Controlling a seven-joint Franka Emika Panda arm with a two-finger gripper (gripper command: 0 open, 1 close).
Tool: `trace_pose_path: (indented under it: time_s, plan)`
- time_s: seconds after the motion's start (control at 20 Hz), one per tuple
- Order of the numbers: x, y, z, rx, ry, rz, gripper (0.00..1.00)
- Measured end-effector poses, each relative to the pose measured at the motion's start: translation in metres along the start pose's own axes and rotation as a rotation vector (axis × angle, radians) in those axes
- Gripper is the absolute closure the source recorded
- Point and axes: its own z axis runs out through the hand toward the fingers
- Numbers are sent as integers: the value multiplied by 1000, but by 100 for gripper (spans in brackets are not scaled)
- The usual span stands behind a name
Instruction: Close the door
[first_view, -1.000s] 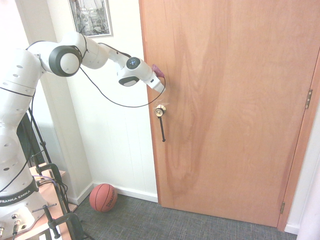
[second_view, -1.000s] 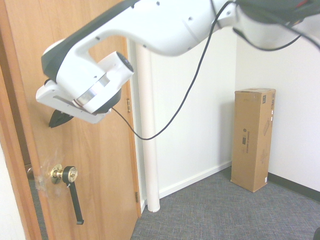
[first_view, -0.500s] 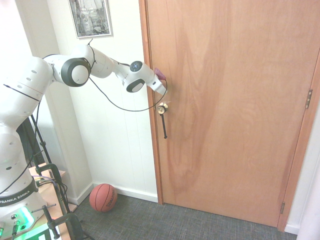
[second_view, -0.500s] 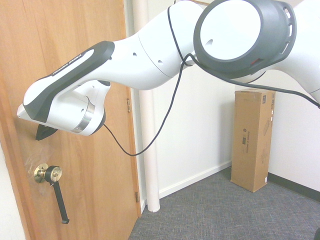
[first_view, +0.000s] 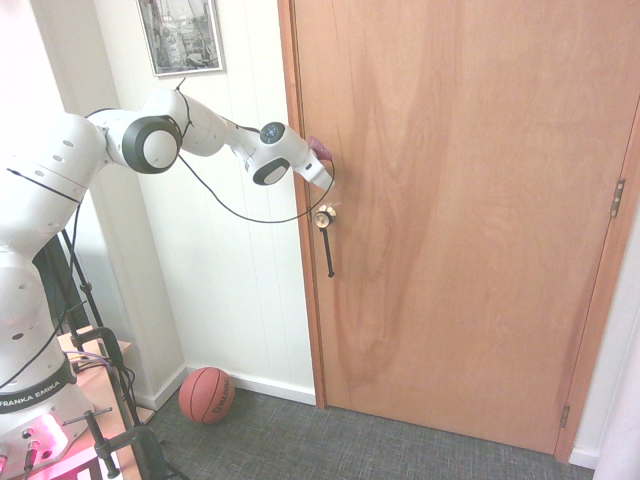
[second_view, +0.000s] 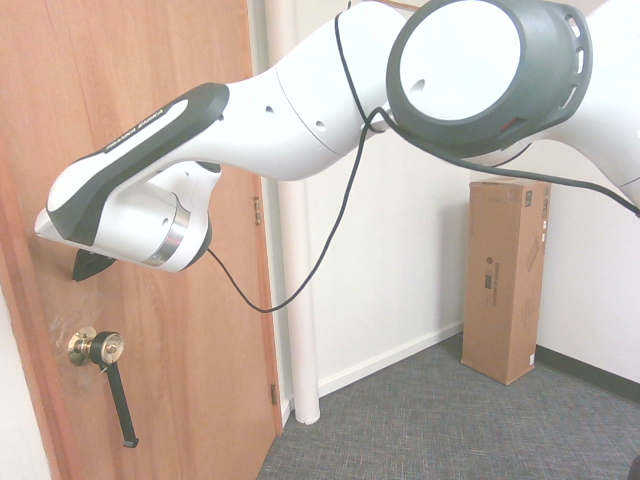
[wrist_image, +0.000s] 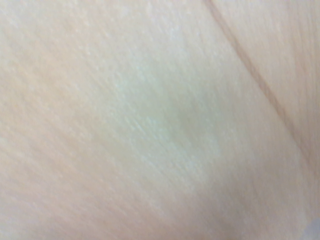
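The door (first_view: 470, 220) is a tall light-brown wooden panel and stands flush in its frame in the first exterior view. Its brass knob (first_view: 322, 218) carries a thin black rod that hangs down. My gripper (first_view: 322, 153) is shut and its tip presses against the door's face just above the knob. In the second exterior view the gripper (second_view: 88, 267) touches the door (second_view: 150, 60) a little above the knob (second_view: 95, 347). The wrist view holds only blurred wood grain of the door (wrist_image: 150, 120), very close.
An orange basketball (first_view: 207, 395) lies on the grey carpet by the wall left of the door. A framed picture (first_view: 181, 34) hangs on the white wall. A tall cardboard box (second_view: 505, 278) stands against the far wall.
One second ago the door stood ajar; my arm pushed it and it swung into its frame. Over the last half second nothing has moved.
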Motion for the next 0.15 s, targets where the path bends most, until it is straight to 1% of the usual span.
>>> trace_pose_path:
  time_s: [0.15]
  plan:
    - [0, 0, 0, 0, 0, 0, 0]
